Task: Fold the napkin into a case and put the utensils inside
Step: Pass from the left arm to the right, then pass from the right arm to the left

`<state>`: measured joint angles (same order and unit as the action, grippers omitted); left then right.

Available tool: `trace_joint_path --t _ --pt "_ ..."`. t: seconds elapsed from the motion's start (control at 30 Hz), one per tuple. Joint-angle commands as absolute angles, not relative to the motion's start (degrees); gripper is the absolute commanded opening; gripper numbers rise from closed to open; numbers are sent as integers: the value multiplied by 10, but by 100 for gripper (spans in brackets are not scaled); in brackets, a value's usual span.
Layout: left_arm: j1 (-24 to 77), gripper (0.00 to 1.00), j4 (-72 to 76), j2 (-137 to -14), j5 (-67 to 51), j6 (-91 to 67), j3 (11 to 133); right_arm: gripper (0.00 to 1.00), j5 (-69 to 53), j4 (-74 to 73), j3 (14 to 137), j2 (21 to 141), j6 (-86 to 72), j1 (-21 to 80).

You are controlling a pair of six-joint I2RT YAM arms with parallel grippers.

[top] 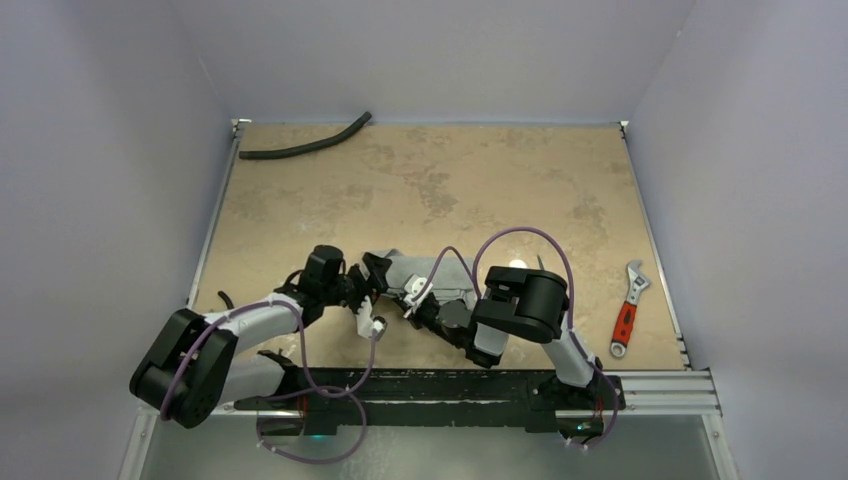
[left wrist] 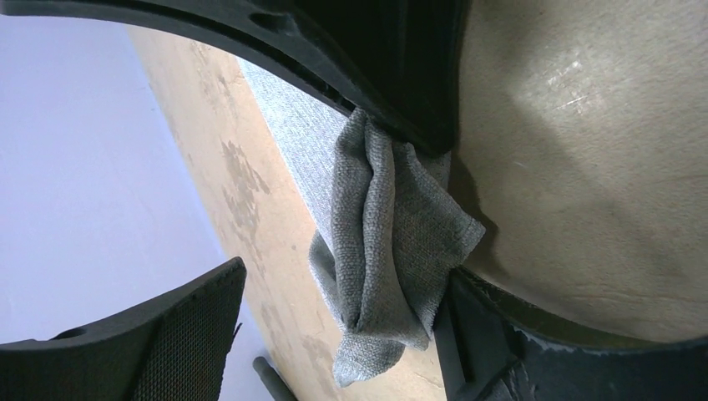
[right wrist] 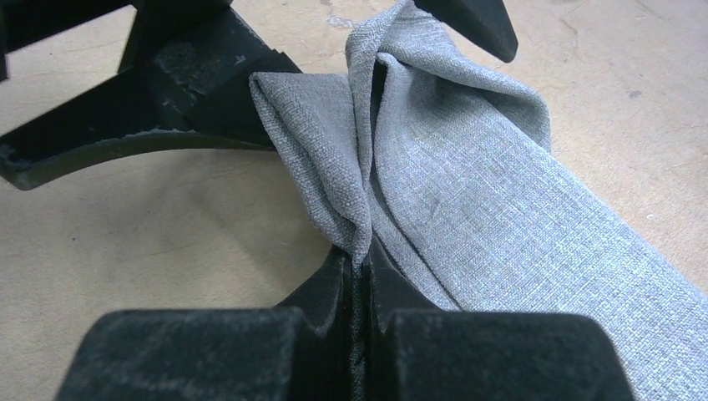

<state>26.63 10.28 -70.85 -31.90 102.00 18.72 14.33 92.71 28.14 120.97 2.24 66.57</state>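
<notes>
**Both hands at the bunched end of the napkin**

The napkin (right wrist: 501, 209), a grey cloth, lay as a long strip on the tabletop (top: 450, 180) near its front edge, between the two arms. One end of it was gathered in folds and stood up from the surface. The right hand (right wrist: 365, 267) was pressed together on a fold of this end. The left hand (left wrist: 338, 207) had its fingers (left wrist: 167, 342) wide apart around the bunched cloth, one finger against the cloth and the other free of it. A red-handled wrench (top: 628, 310) lay well apart, at the right side.
</notes>
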Motion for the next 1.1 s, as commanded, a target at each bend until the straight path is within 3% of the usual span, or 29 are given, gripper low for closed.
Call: trace_joint_path --t 0.0,0.13,0.27,0.4,0.5,0.67,0.73,0.8,1.07 --pt "265 77 64 -670 -366 984 203 0 127 1056 278 1207 9 665" --pt "265 68 10 -664 -377 985 221 0 122 1056 279 1208 8 665" --pt "265 51 1 -670 -377 982 231 0 123 1056 278 1206 8 665" --pt "265 48 -22 -662 -379 977 237 1 121 1056 277 1207 8 665" --pt "265 42 -33 -657 -382 973 239 8 119 1057 278 1210 7 665" --pt "265 30 -50 -660 -382 975 240 28 122 1071 275 1211 16 665" --pt "265 19 -57 -663 -382 974 244 32 123 1085 274 1210 25 665" --pt "265 2 -60 -669 -383 965 252 38 126 1098 272 1209 30 665" --pt "265 0 -75 -680 -382 950 263 45 143 1135 274 1200 58 666"
